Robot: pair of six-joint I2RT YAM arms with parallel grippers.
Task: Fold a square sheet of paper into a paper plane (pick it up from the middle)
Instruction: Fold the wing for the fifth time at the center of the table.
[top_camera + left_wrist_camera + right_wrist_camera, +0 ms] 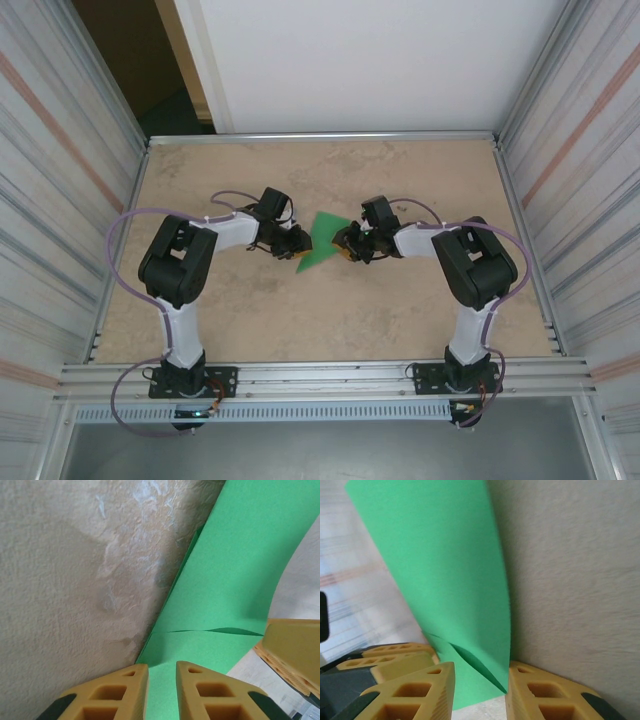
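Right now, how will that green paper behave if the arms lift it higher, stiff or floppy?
Probably floppy: the green paper bows in a curve above the left gripper. Likely very light and thin, so easily creased; a small wrinkle shows near the right gripper.

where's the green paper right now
In the top view the green paper is mid-table, curving up between the left gripper at its left edge and the right gripper at its right.

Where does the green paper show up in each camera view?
Top external: green paper mid-table, between left gripper and right gripper.
Left wrist: green paper upper right, down between the fingers.
Right wrist: green paper upper left, down between the fingers.
Shared landmark: tan table.
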